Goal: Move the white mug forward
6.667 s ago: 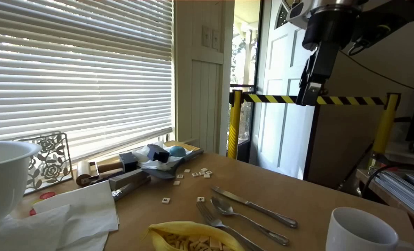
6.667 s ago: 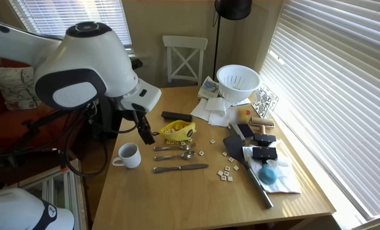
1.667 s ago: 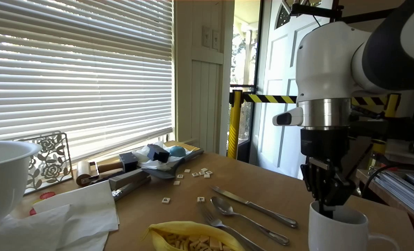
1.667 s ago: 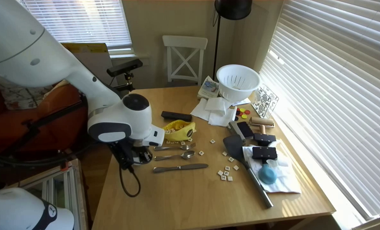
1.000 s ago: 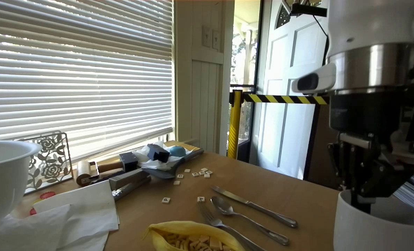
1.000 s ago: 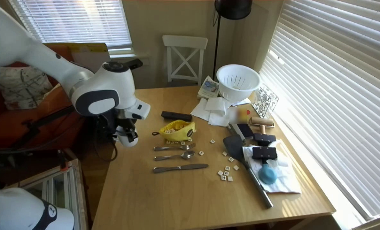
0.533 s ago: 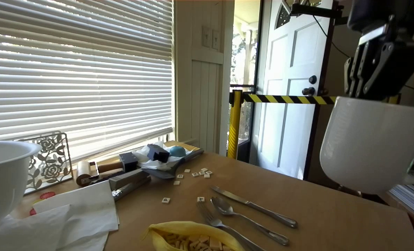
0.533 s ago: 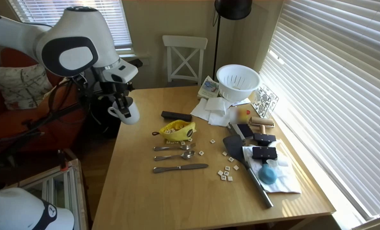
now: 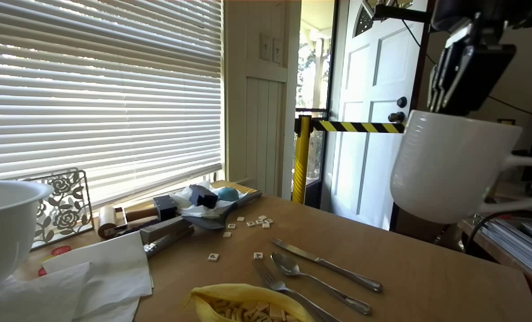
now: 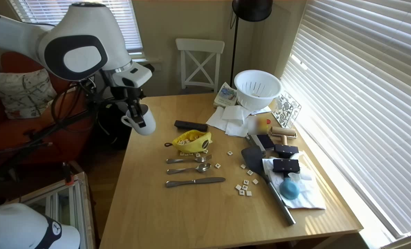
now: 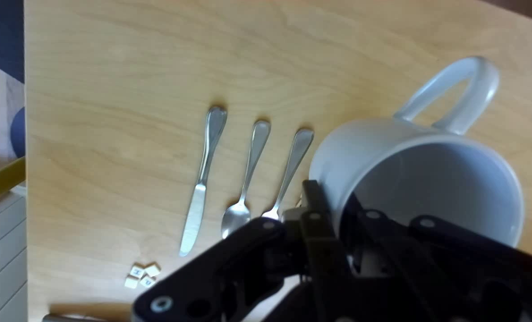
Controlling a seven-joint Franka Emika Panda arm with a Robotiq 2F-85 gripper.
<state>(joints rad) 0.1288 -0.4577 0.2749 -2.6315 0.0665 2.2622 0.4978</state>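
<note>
Tabletop (image 10: 177, 214), pale and wide, is stretching out below the claw (image 11: 331, 196). In an exterior view a white arm (image 10: 84, 45) is arching above the claw: its forearm is lying nearly level to the picture's left, its bulky wrist is slanting downward, and the claw is hanging from it at an angle. A white bowl (image 10: 255, 102) is sitting well to the right of the claw. A yellow bag (image 10: 191, 148) is lying on that same side but nearer, its mouth gaping. The white mug (image 9: 453, 170) is hanging from the claw, tilted, above the tabletop, in both exterior views. The claw is grasping its wall: in the wrist view one finger is pressing against the outside while the other is sitting inside, and the mug's handle is pointing away from them. A knife (image 11: 201, 183), a spoon (image 11: 238, 212) and a fork (image 11: 289, 172) are lying to the left of the claw there, the fork nearest and its tines hiding behind the claw. Four white tiles (image 11: 137, 271) are lying farther left, beyond the knife's tip.
</note>
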